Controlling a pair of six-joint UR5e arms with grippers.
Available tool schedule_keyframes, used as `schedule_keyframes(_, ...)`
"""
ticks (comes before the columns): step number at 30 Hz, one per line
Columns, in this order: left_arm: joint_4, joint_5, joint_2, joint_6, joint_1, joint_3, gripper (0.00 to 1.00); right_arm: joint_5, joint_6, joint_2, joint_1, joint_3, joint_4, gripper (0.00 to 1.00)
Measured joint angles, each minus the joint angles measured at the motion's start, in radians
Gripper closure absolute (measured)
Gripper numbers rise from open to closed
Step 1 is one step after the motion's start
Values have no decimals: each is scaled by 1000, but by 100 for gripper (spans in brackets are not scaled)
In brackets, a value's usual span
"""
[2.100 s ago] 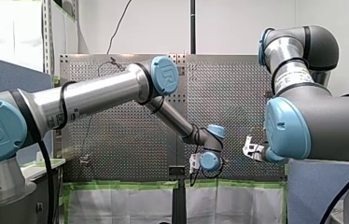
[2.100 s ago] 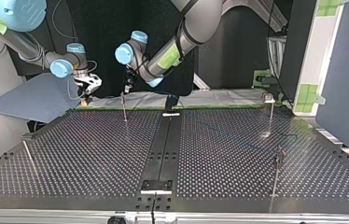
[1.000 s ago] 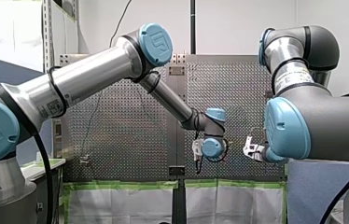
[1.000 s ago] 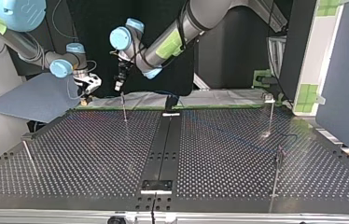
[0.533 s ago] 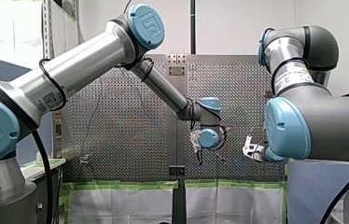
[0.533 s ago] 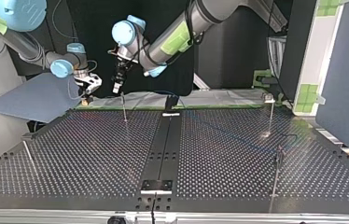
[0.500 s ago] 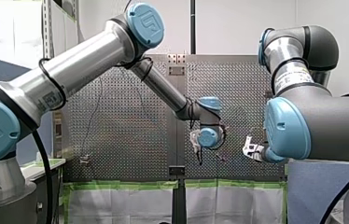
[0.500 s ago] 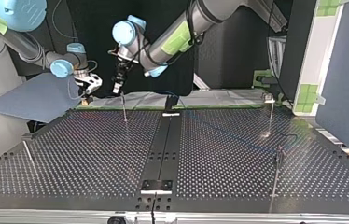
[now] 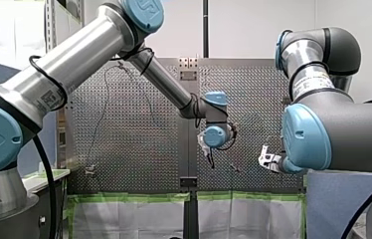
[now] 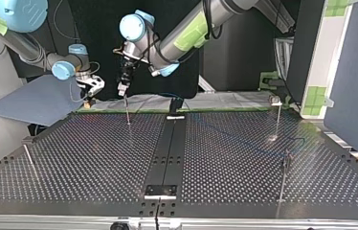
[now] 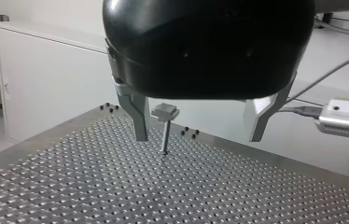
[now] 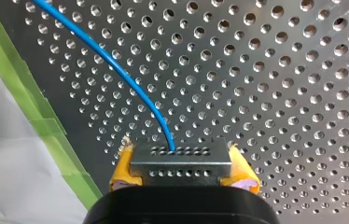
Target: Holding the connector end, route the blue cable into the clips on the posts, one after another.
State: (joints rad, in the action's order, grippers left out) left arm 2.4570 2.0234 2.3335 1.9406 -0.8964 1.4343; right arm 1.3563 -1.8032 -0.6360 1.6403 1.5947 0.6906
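Observation:
My right gripper [image 12: 182, 169] is shut on the silver connector [image 12: 182, 157], held between its yellow pads [image 12: 122, 169]. The blue cable [image 12: 116, 70] runs from the connector out over the perforated table [image 12: 280, 93]. In the top view my right gripper [image 10: 91, 88] hangs at the far left edge. My left gripper [image 10: 123, 87] hovers just above a thin post [image 10: 127, 110] beside it. In the left wrist view my left gripper [image 11: 199, 135] stands open with metal fingers [image 11: 137, 116], and a post topped by a clip [image 11: 165, 112] stands ahead, between them and close to one finger.
Three more posts stand on the table [image 10: 95, 158]: one at the top view's far right [image 10: 278, 117], one nearer on the right [image 10: 285, 175], one at the near left [image 10: 28, 158]. A black rail [image 10: 167, 148] runs down the middle. Green tape [image 12: 32, 107] lines the table's edge.
My left arm has lifted its elbow and swung its wrist up and leftwards in the front view; its gripper now hangs over the post. My right arm has not moved.

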Motion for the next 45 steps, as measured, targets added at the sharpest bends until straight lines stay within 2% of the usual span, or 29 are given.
schedule_keyframes(10,11,6,-90,4,0,90,0,0,2,0,3,0,-3,100)
schedule_keyframes(16,-6,6,-142,2,11,143,0,0,2,0,3,0,-3,100)
schedule_keyframes(20,3,5,-182,21,19,182,0,0,2,0,4,0,-3,100)
schedule_keyframes(26,26,-5,-241,36,27,241,0,0,3,0,5,0,-3,100)
schedule_keyframes(34,19,-42,-310,60,42,311,0,0,4,0,6,0,-5,100)
schedule_keyframes(45,-8,-46,-410,63,69,410,0,0,5,0,8,0,-9,100)
